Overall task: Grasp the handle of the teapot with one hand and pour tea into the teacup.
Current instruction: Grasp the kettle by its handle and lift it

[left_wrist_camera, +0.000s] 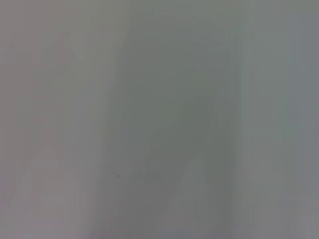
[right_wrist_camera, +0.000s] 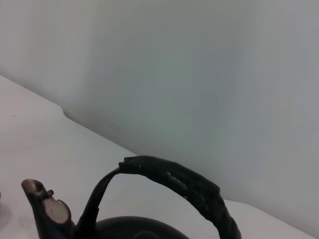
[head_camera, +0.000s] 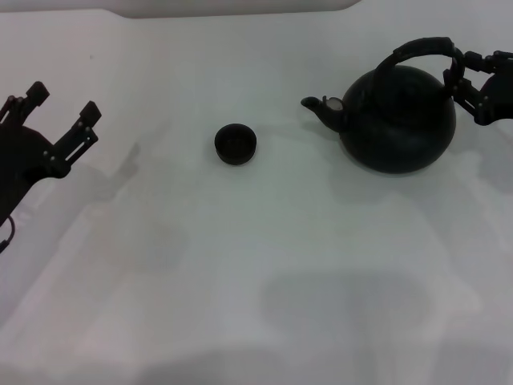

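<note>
The black teapot (head_camera: 398, 120) stands on the white table at the right, its spout (head_camera: 321, 108) pointing left toward the teacup (head_camera: 236, 144), a small dark cup standing alone near the middle. My right gripper (head_camera: 457, 76) is at the right end of the arched handle (head_camera: 421, 48), touching or very near it. The right wrist view shows the ribbed handle (right_wrist_camera: 184, 181), the spout with its pale spot (right_wrist_camera: 47, 209) and the top of the pot (right_wrist_camera: 134, 229). My left gripper (head_camera: 64, 103) is open and empty at the far left.
The white table (head_camera: 256, 265) runs across the whole head view, with a pale wall behind it (right_wrist_camera: 199, 74). The left wrist view shows only a blank grey surface.
</note>
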`<state>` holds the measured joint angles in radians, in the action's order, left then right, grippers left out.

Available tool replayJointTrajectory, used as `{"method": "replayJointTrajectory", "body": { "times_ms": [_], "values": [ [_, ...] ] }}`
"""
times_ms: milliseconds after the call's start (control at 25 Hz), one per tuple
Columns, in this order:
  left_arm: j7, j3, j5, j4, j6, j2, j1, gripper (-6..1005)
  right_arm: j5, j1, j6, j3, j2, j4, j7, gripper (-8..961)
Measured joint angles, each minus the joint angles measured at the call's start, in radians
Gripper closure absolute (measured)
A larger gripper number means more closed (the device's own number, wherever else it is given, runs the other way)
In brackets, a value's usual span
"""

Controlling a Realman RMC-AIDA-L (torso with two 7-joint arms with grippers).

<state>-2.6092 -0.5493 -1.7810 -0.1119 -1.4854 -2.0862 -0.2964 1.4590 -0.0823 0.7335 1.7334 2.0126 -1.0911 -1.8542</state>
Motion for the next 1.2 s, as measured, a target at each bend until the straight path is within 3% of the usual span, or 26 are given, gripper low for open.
{"method": "replayJointTrajectory", "body": {
  "times_ms": [560, 1200],
  "values": [
    [-0.001, 0.005, 0.000, 0.000, 0.004, 0.001, -0.004, 152, -0.027, -0.039, -0.015, 0.000, 0.000, 0.049, -0.042, 765],
    [-0.002, 0.005, -0.003, 0.000, 0.007, 0.002, -0.006, 152, -0.169, -0.082, -0.013, 0.000, 0.001, 0.147, -0.160, 826]
  ]
}}
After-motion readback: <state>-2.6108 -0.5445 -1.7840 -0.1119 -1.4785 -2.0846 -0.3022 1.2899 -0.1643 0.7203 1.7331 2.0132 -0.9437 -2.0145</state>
